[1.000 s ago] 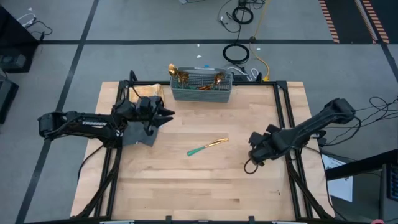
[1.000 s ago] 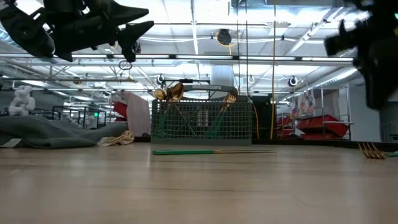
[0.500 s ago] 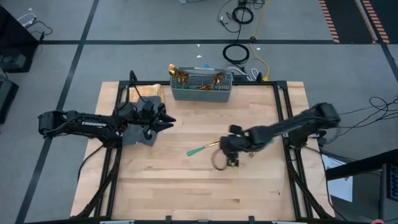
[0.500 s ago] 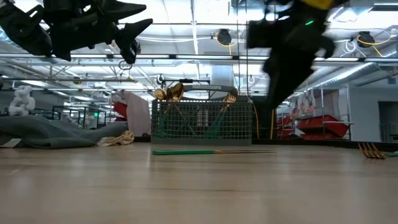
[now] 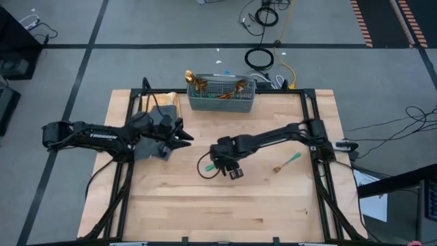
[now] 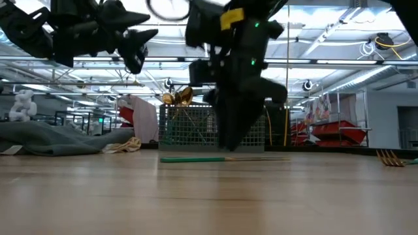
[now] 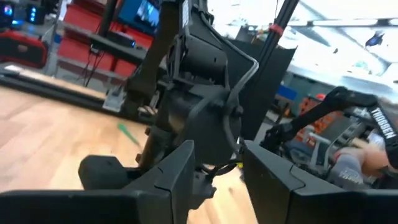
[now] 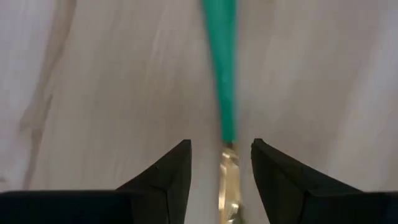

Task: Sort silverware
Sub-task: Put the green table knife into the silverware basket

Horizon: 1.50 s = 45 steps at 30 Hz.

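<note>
One piece of silverware, a knife with a teal handle (image 8: 221, 74) and a gold blade (image 8: 229, 180), lies flat on the wooden table near its middle (image 6: 196, 158). My right gripper (image 8: 221, 149) hangs open just above it, pointing down, one finger on each side where handle meets blade, touching nothing. In the high view that gripper (image 5: 229, 162) hides most of the knife. A fork (image 5: 287, 162) lies flat toward the right edge. More silverware (image 5: 197, 82) stands in the grey mesh basket (image 5: 220, 101) at the far edge. My left gripper (image 5: 186, 137) hovers open and empty at the left.
A dark grey cloth (image 5: 151, 149) lies under my left arm, with a tan cloth (image 5: 164, 100) beyond it at the far left. A black frame (image 5: 308, 116) runs along the table's sides. Bare wood spreads across the near half (image 5: 218, 212).
My right gripper has swept from the table's right edge toward its middle, rolled its wrist, tipped to point down and sunk over the knife. This uncovered the fork at the right. The knife has not moved.
</note>
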Each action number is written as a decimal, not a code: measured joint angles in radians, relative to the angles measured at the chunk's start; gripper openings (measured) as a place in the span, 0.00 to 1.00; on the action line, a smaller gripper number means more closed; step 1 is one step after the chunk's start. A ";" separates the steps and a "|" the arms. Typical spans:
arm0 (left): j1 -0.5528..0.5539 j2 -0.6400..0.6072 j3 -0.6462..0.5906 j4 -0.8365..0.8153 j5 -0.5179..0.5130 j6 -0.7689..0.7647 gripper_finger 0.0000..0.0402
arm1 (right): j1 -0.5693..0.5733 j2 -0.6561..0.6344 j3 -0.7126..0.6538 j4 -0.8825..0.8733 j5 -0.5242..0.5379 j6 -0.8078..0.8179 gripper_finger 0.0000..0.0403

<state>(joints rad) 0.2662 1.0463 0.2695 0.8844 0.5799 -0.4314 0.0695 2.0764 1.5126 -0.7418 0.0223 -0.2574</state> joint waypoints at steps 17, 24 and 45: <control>0.020 0.000 0.000 -0.061 0.000 0.030 0.35 | -0.070 0.113 0.016 -0.020 -0.106 -0.035 0.27; 0.020 0.000 0.000 -0.072 0.007 0.046 0.35 | -0.017 0.150 0.020 -0.026 -0.005 -0.048 0.06; 0.020 0.000 0.000 -0.142 0.007 0.045 0.35 | 0.051 0.029 0.014 -0.194 0.238 0.131 0.00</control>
<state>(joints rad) 0.2859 1.0466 0.2699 0.7423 0.5869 -0.3862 0.1203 2.1054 1.5269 -0.9360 0.2606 -0.1263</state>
